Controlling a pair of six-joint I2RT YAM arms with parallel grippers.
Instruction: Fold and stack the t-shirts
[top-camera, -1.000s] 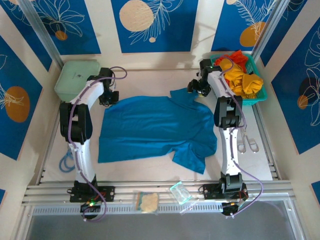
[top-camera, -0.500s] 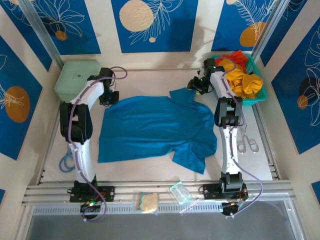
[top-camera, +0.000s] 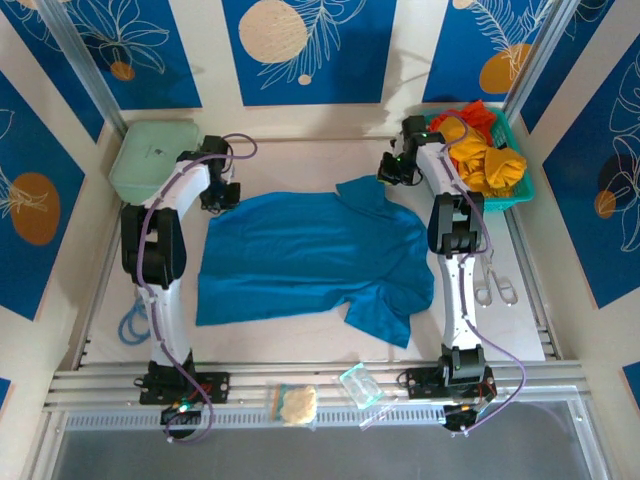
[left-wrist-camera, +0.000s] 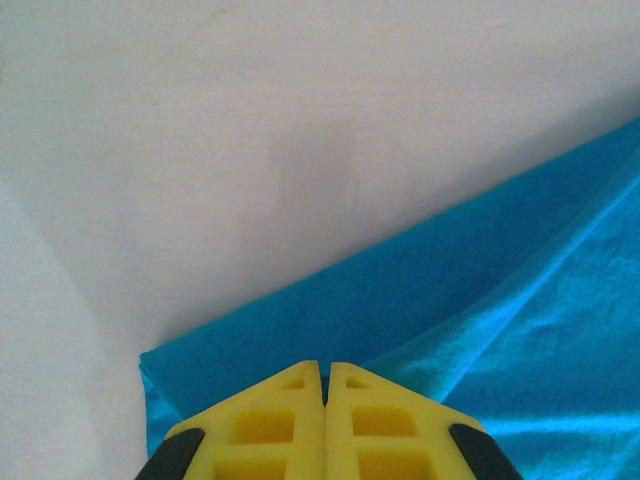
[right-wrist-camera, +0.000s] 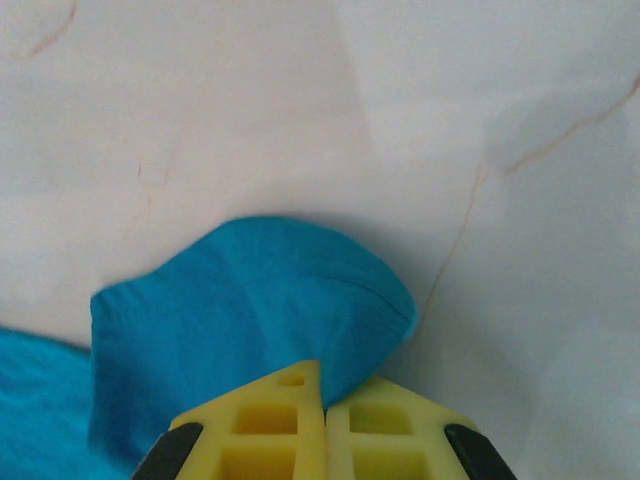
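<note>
1. Left gripper (left-wrist-camera: 325, 372): fingers pressed together, pinching a hem corner of the teal t-shirt (left-wrist-camera: 480, 330).
2. Right gripper (right-wrist-camera: 323, 372): fingers together on its far sleeve (right-wrist-camera: 250, 300).
3. Shirt lay flat between and nearward of both grippers, long axis left-right, hem toward left fingers.

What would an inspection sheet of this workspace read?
Surface: white table.
Job's things: teal-blue t-shirt spread flat; yellow-orange and red t-shirts heaped in teal mesh basket.
Clutter: pale green zip case far left; scissors right; two plastic bags at near rail.
Grippers: left gripper shut on shirt's far hem corner; right gripper shut on far sleeve.
Cables: purple cables along both arms; blue coil by left arm.
Surroundings: blue leaf-print panels.
</note>
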